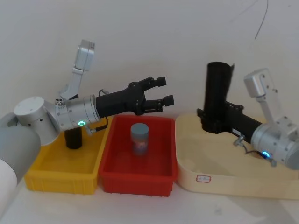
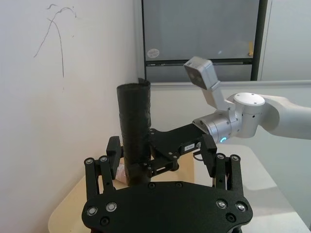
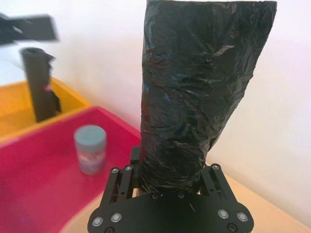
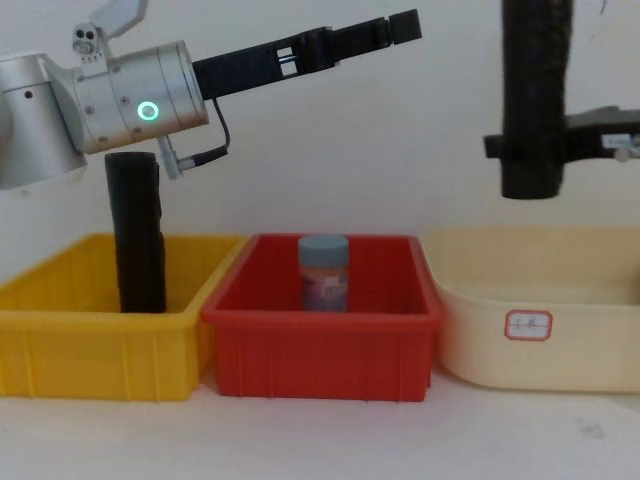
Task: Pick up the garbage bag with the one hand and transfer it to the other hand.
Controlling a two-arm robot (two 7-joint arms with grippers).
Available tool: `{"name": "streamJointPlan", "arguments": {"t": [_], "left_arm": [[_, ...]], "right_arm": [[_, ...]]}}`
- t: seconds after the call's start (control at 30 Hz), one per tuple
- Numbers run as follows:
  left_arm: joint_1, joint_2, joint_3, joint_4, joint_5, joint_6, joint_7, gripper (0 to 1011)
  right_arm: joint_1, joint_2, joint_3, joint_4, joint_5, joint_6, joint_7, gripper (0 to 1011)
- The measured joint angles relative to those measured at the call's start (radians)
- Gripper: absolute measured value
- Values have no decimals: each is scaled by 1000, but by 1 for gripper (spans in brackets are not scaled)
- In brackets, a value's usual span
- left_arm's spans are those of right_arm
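Note:
The garbage bag (image 1: 218,93) is a tall shiny black roll held upright over the cream tray (image 1: 233,184). My right gripper (image 1: 211,122), with the blue ring light, is shut on the roll's lower end; the right wrist view shows the garbage bag (image 3: 199,97) rising from between the fingers. My left gripper (image 1: 166,89), with the green ring light, hovers open and empty above the red bin (image 1: 138,179), pointing toward the roll and a hand's width short of it. In the chest view the garbage bag (image 4: 533,90) hangs clear of the tray.
A second black roll (image 1: 73,138) stands upright in the yellow bin (image 1: 60,176) under the left arm. A blue-lidded jar (image 1: 139,138) stands in the red bin. The three containers sit side by side, with a white wall behind them.

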Motion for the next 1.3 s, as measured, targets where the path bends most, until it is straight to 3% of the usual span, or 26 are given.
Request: {"name": "streamJointPlan", "arguments": {"t": [0.23, 0.77, 1.3], "left_arm": [[0, 0, 0, 0, 0, 0, 0, 1001], [0, 0, 0, 0, 0, 0, 0, 1001], [0, 0, 0, 0, 0, 0, 0, 1001]], "right_arm": [[-17, 19, 26, 11, 1, 37, -23, 552], [-32, 38, 51, 25, 1, 71, -44, 996], [-36, 43, 58, 28, 2, 81, -50, 1000]]}}
